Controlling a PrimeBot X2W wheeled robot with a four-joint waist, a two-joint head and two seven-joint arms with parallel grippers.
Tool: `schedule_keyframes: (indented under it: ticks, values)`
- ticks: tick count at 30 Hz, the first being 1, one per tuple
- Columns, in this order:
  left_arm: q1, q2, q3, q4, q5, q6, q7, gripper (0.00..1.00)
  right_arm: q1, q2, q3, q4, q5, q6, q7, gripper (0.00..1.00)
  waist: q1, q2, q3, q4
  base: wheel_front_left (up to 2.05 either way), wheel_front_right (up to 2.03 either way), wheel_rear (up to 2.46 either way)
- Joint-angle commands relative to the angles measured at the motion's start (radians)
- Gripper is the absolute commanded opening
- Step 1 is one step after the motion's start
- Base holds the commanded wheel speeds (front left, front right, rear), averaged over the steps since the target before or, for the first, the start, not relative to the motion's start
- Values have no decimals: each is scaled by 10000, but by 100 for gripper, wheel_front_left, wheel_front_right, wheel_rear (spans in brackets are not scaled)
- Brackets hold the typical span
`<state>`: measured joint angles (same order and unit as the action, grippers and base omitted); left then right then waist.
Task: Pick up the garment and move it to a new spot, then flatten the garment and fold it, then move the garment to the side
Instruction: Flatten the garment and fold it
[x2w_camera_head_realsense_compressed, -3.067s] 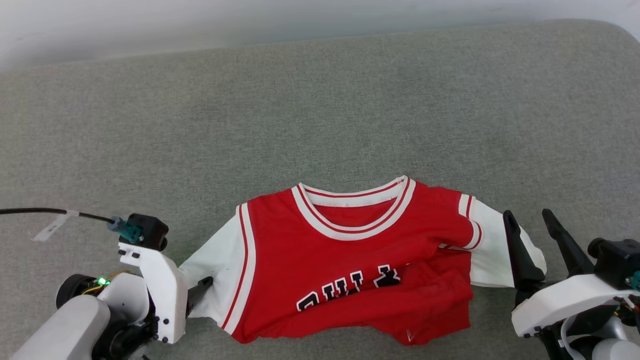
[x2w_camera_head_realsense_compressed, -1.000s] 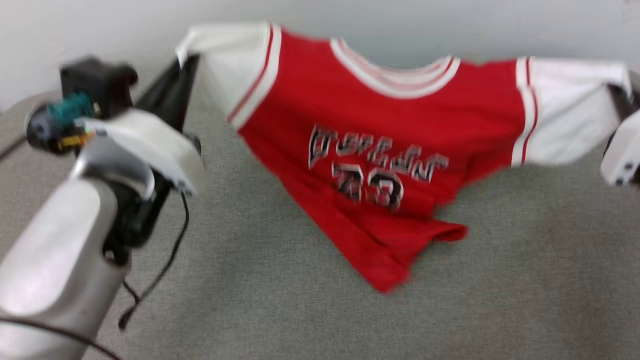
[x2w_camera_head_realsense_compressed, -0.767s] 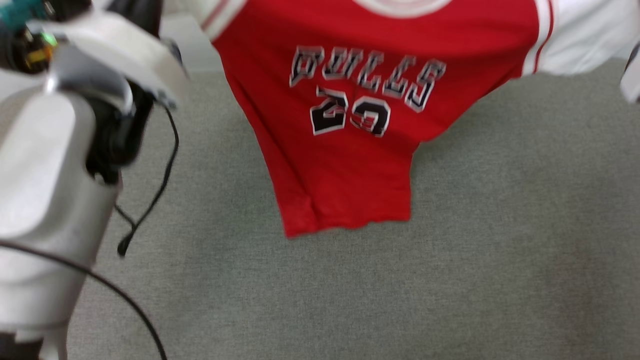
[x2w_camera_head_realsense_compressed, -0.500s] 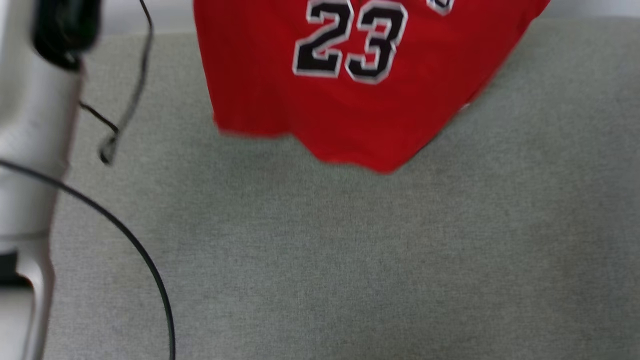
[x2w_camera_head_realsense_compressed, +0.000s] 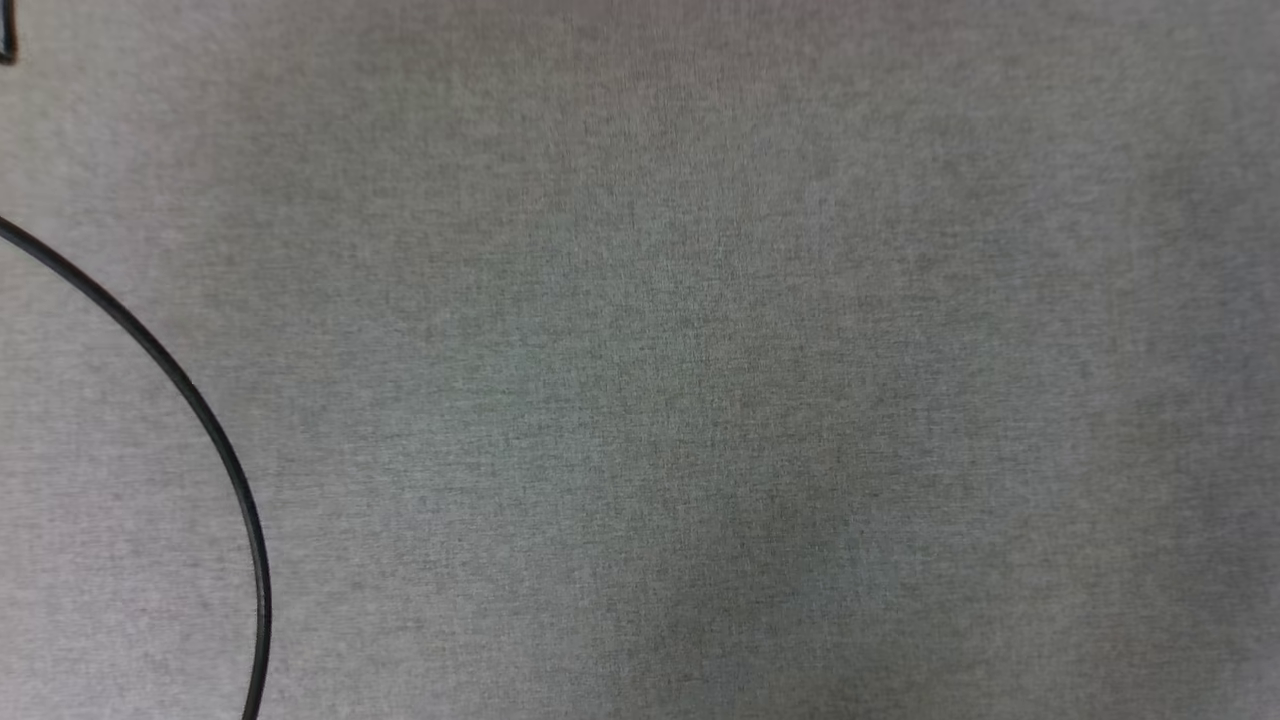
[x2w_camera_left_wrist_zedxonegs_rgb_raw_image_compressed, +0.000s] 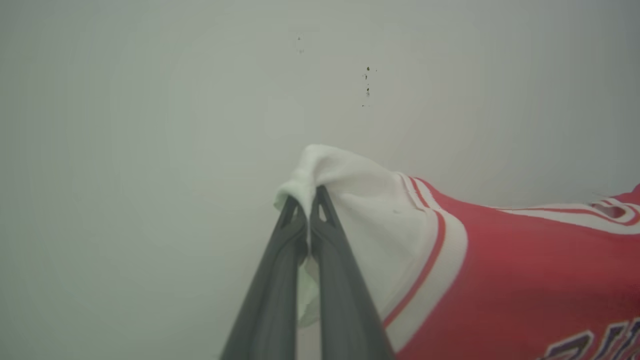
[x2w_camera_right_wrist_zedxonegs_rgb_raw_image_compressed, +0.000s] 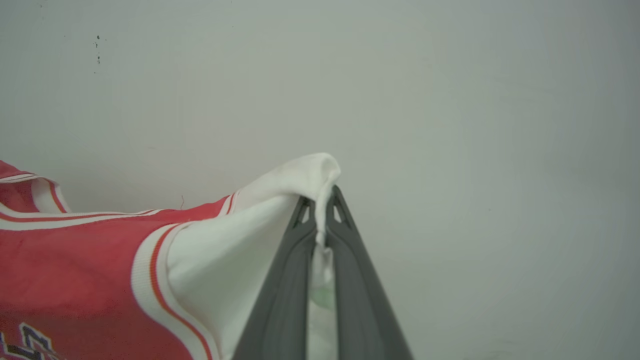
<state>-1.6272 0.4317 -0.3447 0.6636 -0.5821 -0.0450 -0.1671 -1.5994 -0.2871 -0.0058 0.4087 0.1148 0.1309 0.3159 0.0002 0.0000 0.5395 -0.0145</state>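
Left wrist view: the left claw (x2w_camera_left_wrist_zedxonegs_rgb_raw_image_compressed: 307, 200) has its two long dark fingers pinched shut on the tip of one white sleeve of the bright red thin jersey garment (x2w_camera_left_wrist_zedxonegs_rgb_raw_image_compressed: 510, 270), which has white-striped trim and black white-edged lettering. The sleeve is held up in the air in front of a plain pale wall (x2w_camera_left_wrist_zedxonegs_rgb_raw_image_compressed: 150, 100) marked by a few small dark specks. In the right wrist view the right claw (x2w_camera_right_wrist_zedxonegs_rgb_raw_image_compressed: 318, 197) is likewise clamped on the other white sleeve, and the red body runs off toward the opposite side, so the garment appears to hang spread between the two claws.

By this showing the pick-up is done and the garment is aloft, off the surface. Setting it down at a new spot, flattening, folding and moving it aside are all left.

The head view looks down on a grey woven-fabric counter (x2w_camera_head_realsense_compressed: 700, 350), slightly blurred. A thin black cable (x2w_camera_head_realsense_compressed: 215, 430) curves across its left part.
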Motion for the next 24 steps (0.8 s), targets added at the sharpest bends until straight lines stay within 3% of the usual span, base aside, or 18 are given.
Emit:
schedule_keyframes:
  ticks: [1,7,14,24]
  values:
    - [-151,2,-45,124,95,-62,-65,0,-155,37,52,112,-72,-3,-30,0,-2,0,370,-26,0,0,0]
    - [-270,-152,-100,994,-36,-292,-427,0,-335,229,474,689,23,-3,-349,0,-2,0,855,15,0,0,0]
    - [570,-437,-176,1793,-376,-622,-747,0,507,277,1177,1286,482,-3,-528,0,-2,0,1070,153,0,0,0]
    - [4105,-677,-146,1589,-694,-846,-994,0,4615,118,2000,1089,1730,-3,-511,0,-2,0,-10,242,0,0,0]
